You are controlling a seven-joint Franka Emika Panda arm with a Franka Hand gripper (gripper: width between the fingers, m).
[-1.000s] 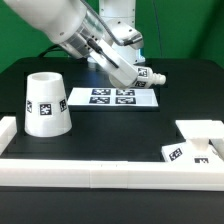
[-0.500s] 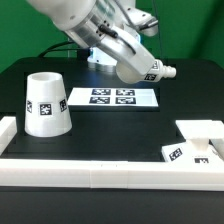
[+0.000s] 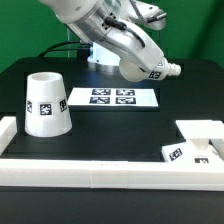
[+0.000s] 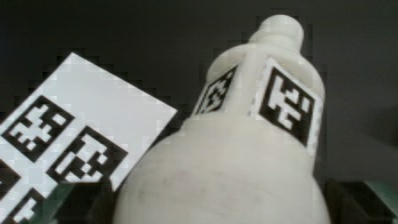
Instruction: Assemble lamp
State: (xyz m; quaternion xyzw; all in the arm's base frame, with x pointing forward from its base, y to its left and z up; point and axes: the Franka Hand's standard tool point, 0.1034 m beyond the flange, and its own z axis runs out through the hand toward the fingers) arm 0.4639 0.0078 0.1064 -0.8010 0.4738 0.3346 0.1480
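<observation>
My gripper (image 3: pixel 143 66) is shut on the white round-headed bulb (image 3: pixel 162 71) and holds it in the air, tilted, above the far right end of the marker board (image 3: pixel 115 97). In the wrist view the bulb (image 4: pixel 249 120) fills the picture, with its tags showing, and sits between the dark fingers (image 4: pixel 366 200). The tapered shade (image 3: pixel 45 104) stands mouth up on the table at the exterior view's left. The flat square base (image 3: pixel 198 131) lies at the exterior view's right, against the rail.
Long white rail blocks (image 3: pixel 100 172) run along the near edge and turn up at the exterior view's left (image 3: pixel 8 130). The marker board also shows in the wrist view (image 4: pixel 71 130), beneath the bulb. A green wall stands behind the black table.
The arm has risen and moved toward the exterior view's right with the bulb in the gripper; the bulb is now higher above the marker board's right end.
</observation>
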